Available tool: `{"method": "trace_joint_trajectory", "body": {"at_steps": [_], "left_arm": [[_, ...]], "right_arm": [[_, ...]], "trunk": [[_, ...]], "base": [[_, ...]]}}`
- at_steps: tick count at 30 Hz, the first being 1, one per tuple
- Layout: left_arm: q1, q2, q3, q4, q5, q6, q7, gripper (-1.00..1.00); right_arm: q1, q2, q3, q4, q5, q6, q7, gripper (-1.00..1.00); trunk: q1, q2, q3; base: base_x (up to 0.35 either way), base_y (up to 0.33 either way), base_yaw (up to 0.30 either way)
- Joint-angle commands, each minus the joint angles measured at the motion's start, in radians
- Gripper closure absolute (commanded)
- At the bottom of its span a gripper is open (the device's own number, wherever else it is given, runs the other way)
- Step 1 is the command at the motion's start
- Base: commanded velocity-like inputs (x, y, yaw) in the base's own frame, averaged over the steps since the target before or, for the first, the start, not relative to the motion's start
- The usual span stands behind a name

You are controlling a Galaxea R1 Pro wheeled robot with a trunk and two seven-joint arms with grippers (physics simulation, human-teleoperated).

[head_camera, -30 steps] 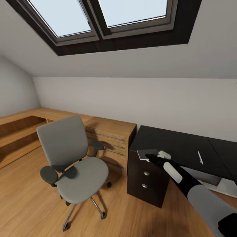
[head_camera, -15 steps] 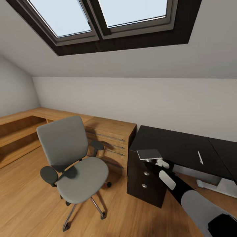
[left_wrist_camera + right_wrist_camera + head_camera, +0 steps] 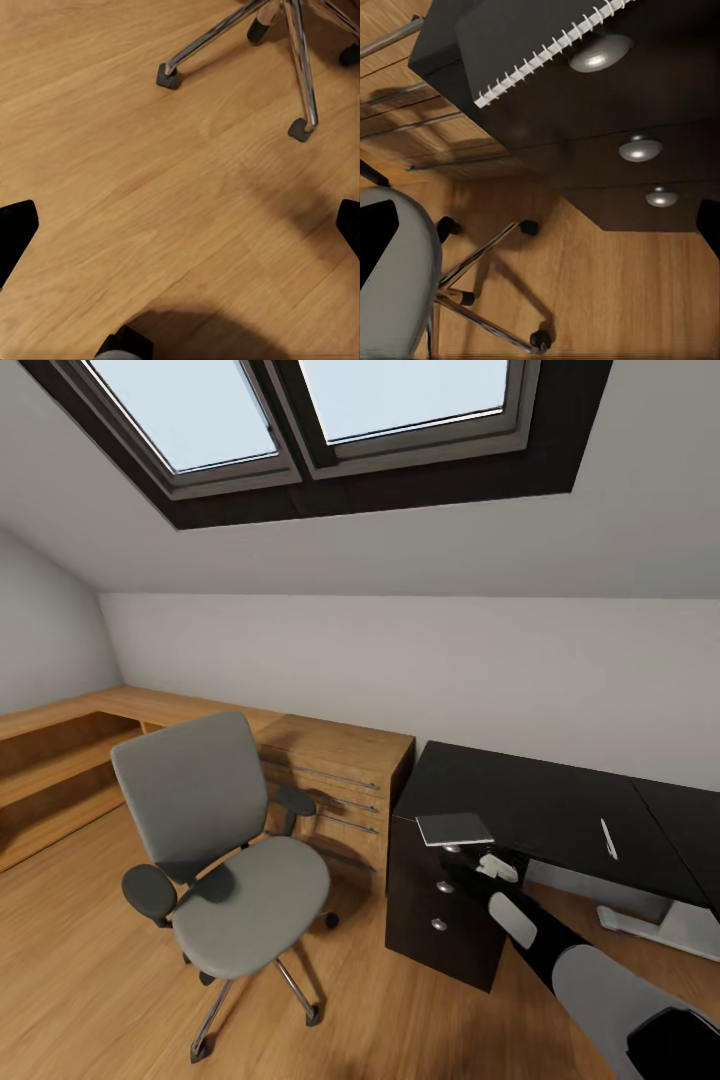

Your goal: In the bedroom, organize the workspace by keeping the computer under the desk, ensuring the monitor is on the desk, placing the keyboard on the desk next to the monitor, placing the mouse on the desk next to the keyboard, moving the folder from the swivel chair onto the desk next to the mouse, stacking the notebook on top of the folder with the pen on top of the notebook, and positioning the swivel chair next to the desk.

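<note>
Right claw (image 3: 470,860) hangs empty, fingers wide apart, just under the near-left corner of the desk (image 3: 540,800), where the notebook (image 3: 453,828) sits overhanging the edge. It's thin, light and a bit floppy, so I'd pinch that overhang. Pen (image 3: 607,837) lies far right. Left claw's fingers (image 3: 16,232) are spread over the floor (image 3: 112,150). Chair (image 3: 235,860) seat is bare, and I can't spot the folder.

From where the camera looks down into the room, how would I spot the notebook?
Find the long black-topped desk against the far wall, right of the light wood cabinet. The notebook lies at the desk's near left corner, above the drawers with round silver knobs. It is a thin flat grey rectangle with a pale edge, far wider than the white pen lying further right.
</note>
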Motion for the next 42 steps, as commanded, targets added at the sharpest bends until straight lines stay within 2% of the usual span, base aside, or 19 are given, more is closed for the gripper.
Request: {"method": "trace_joint_trajectory", "body": {"at_steps": [1,7,17,21,24,28,33,35,40,42], "left_arm": [[0.000,-0.001,-0.006,0.001,0.011,-0.005,-0.002,-1.00],[0.000,-0.008,-0.006,0.008,0.012,-0.009,-0.003,-1.00],[0.000,-0.016,-0.006,0.012,0.011,-0.010,-0.003,-1.00],[0.000,-0.020,-0.006,0.013,0.011,-0.010,-0.004,-1.00],[0.000,-0.022,-0.006,0.013,0.011,-0.010,-0.005,-1.00],[0.000,-0.022,-0.007,0.013,0.010,-0.010,-0.005,-1.00],[0.000,-0.023,-0.007,0.013,0.009,-0.010,-0.006,-1.00],[0.000,-0.023,-0.007,0.013,0.009,-0.010,-0.006,-1.00],[0.000,-0.023,-0.008,0.013,0.009,-0.010,-0.006,-1.00],[0.000,-0.023,-0.008,0.013,0.009,-0.010,-0.006,-1.00]], "right_arm": [[-0.001,-0.001,0.005,0.008,-0.005,0.000,0.009,-1.00],[0.000,-0.002,0.003,0.043,-0.007,-0.013,0.074,-1.00],[0.000,-0.003,0.000,0.116,-0.014,-0.015,0.249,-1.00],[0.000,-0.006,-0.002,0.137,-0.027,-0.014,0.292,-1.00],[0.001,-0.018,-0.002,0.146,-0.053,-0.012,0.323,-1.00],[0.001,-0.043,-0.002,0.151,-0.112,-0.008,0.373,-1.00],[0.001,-0.064,-0.002,0.155,-0.150,0.006,0.435,-1.00],[0.000,-0.070,-0.001,0.157,-0.170,0.032,0.464,-1.00],[0.000,-0.075,-0.002,0.160,-0.208,0.063,0.487,-1.00],[0.001,-0.076,-0.001,0.160,-0.238,0.071,0.493,-1.00]], "trunk": [[0.000,-0.001,-0.001],[0.000,-0.001,-0.001],[0.000,-0.001,-0.001],[0.000,-0.001,-0.001],[0.000,-0.001,-0.001],[0.000,-0.001,-0.001],[0.000,-0.001,-0.001],[0.000,-0.001,-0.001],[0.000,-0.001,-0.001],[0.000,-0.001,-0.001]], "base": [[0.000,0.000,0.000],[0.000,0.000,0.000],[0.000,0.000,0.000],[0.000,0.000,0.000],[0.000,0.000,0.000],[0.000,0.000,0.000],[0.000,0.000,0.000],[0.000,0.000,0.000],[0.000,0.000,0.000],[0.000,0.000,0.000]]}}
